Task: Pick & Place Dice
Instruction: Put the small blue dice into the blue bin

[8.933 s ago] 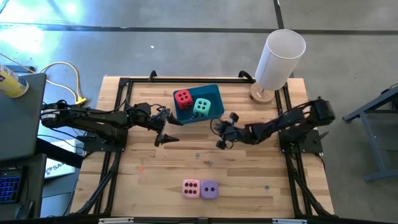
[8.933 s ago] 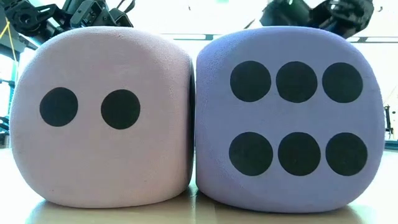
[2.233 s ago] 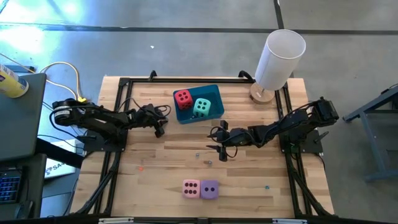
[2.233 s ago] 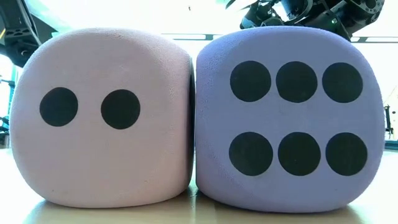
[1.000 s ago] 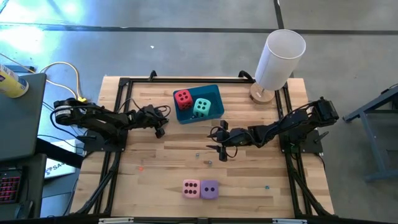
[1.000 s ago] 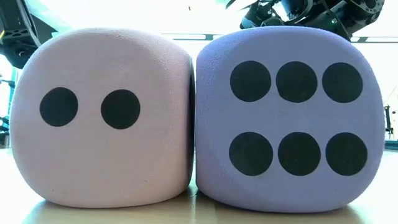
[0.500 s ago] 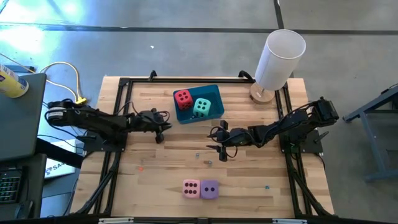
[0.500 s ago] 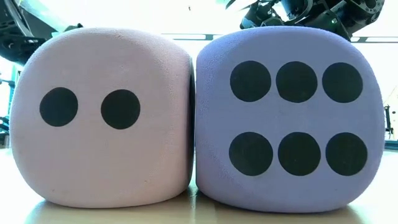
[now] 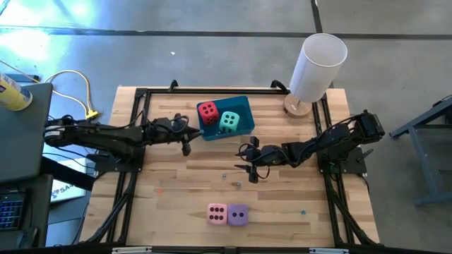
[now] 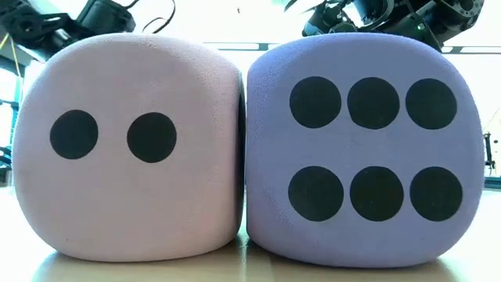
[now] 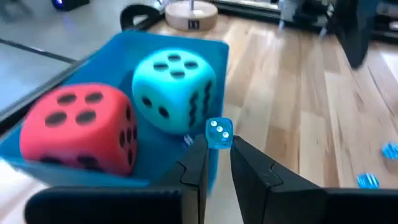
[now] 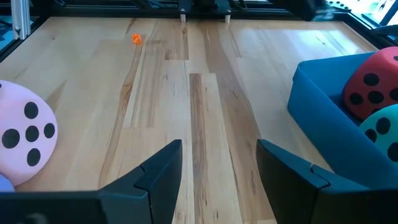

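Note:
A blue bin (image 9: 244, 106) at the table's far middle holds a red die (image 9: 207, 111) and a teal die (image 9: 229, 121), both resting on its floor. A pink die (image 9: 217, 213) and a purple die (image 9: 238, 214) sit side by side on the table near the front edge. My left gripper (image 9: 186, 149) hovers just left of the bin, shut on a tiny clear-blue die (image 11: 219, 133). My right gripper (image 9: 241, 164) stands open over the table's middle, right of centre, with nothing between its fingers (image 12: 161, 163). My left gripper pinches the tiny blue die's two opposite sides (image 11: 211, 138) between its two fingertips, at their free ends. The fingers come from the table's left, slanting a little downward. The die is lifted clear, in front of the bin's near wall (image 11: 112, 186).
A white cylinder lamp (image 9: 318, 67) on a round wooden base stands at the far right. Other tiny dice lie loose on the wood: blue ones (image 11: 367, 180) near the middle and an orange one (image 12: 136, 38) toward the left. A black frame runs along the table's sides.
My left gripper has moved a little toward the blue bin, tipping up closer to level, and has stayed shut. Its arm now shows at the top left of the low view.

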You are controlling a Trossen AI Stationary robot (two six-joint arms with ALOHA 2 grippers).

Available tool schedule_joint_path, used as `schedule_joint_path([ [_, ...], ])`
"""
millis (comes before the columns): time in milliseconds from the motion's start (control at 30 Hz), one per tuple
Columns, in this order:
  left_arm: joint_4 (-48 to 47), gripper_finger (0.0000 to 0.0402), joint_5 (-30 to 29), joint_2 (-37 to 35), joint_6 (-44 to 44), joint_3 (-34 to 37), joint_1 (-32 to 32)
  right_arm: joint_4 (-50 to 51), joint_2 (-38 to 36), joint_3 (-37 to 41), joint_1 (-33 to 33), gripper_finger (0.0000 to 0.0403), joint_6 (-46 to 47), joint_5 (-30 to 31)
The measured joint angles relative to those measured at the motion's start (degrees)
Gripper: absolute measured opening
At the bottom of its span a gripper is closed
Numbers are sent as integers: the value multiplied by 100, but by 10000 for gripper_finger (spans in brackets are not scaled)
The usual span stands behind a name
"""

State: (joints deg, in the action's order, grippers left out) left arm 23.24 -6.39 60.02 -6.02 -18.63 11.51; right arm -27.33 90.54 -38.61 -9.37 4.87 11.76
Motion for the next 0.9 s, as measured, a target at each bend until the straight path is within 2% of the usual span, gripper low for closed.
schedule_joint_path([
  [267,-26,51,26,1007,-86,-539,413,1,0,0,-1,195,2,-19],
  [433,72,51,36,1458,-103,-766,450,2,0,0,1,195,158,-162],
  [633,122,53,33,1755,-46,-861,494,6,1,0,-2,195,277,-192],
  [900,141,55,31,1809,216,-868,627,-27,0,0,-2,195,268,-157],
])
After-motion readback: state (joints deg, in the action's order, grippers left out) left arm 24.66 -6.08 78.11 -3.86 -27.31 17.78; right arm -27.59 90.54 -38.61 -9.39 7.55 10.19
